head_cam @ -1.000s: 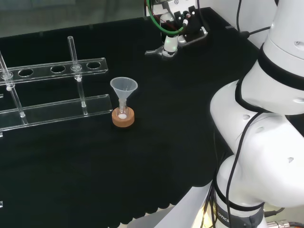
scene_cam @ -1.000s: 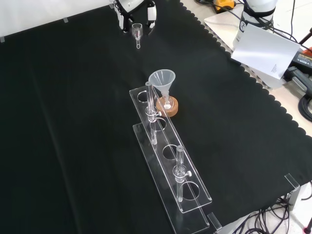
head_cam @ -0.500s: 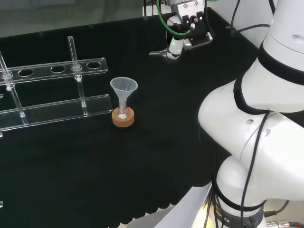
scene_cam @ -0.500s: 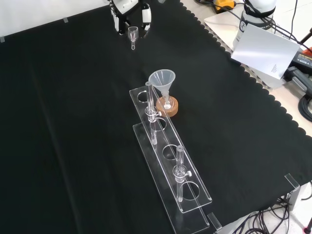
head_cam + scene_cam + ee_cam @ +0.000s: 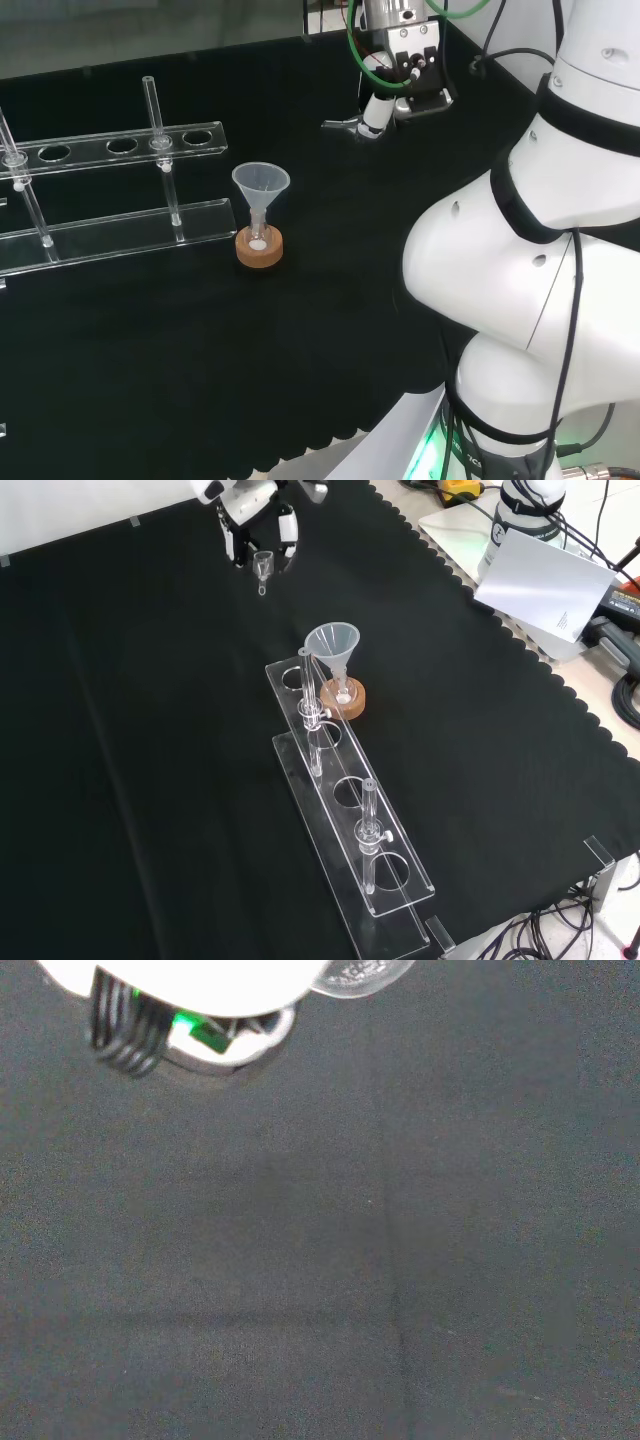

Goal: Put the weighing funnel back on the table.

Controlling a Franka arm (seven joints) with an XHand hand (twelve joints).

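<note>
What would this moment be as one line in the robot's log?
hand: pinches weighing funnel | where: front view's top, beyond funnel and rack | release: not yet

weighing funnel (image 5: 263, 564) in robot hand (image 5: 248, 500), funnel (image 5: 332, 642) in flask (image 5: 343, 693) beside rack (image 5: 350, 830)

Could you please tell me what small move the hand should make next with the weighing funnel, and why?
Probably lower straight down: the hand holds the weighing funnel pinched between its fingers, apparently above bare cloth, well away from the funnel and the rack, so nothing seems to block setting it down.
</note>
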